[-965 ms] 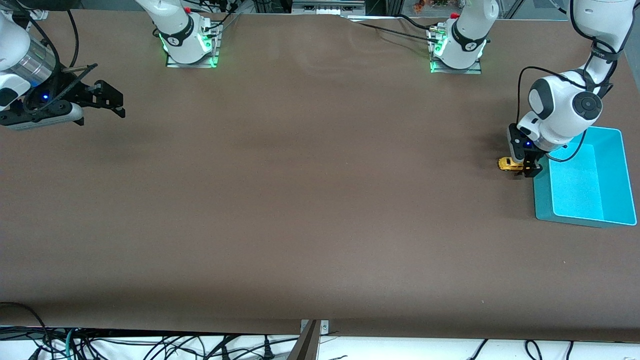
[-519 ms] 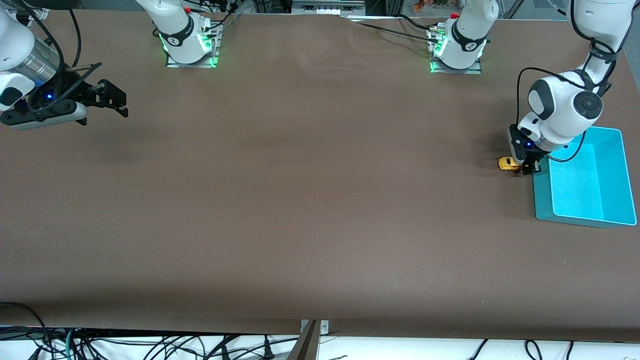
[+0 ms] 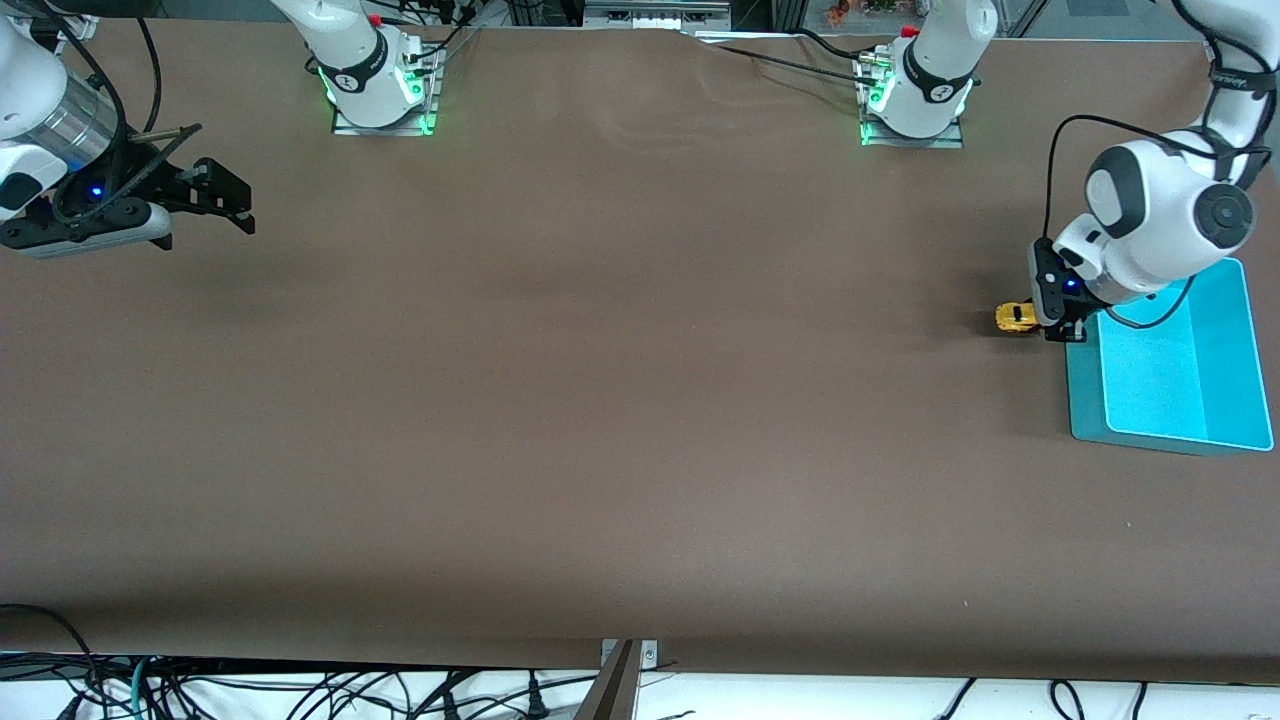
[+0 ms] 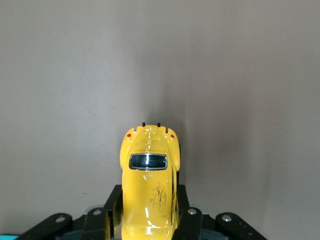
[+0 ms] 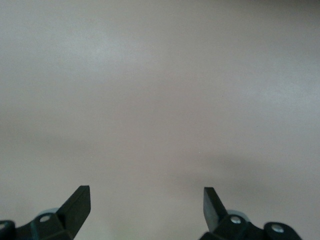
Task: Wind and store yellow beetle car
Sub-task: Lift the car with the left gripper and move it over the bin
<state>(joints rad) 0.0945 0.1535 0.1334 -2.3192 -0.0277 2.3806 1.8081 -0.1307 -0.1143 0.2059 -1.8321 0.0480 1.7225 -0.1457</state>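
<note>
The yellow beetle car sits between the fingers of my left gripper, right beside the turquoise bin at the left arm's end of the table. In the left wrist view the car fills the space between the black fingers. Its rounded end and dark window point away from the gripper, low over the brown table. My right gripper is open and empty. It hovers over the right arm's end of the table. The right wrist view shows its spread fingertips over bare table.
The bin's inside holds nothing I can see, and the left arm's wrist hangs over its rim. Both arm bases stand along the table edge farthest from the front camera. Cables hang below the nearest edge.
My left arm has shifted a little toward its own end of the table. The car moved slightly with the gripper. The right gripper has barely moved.
</note>
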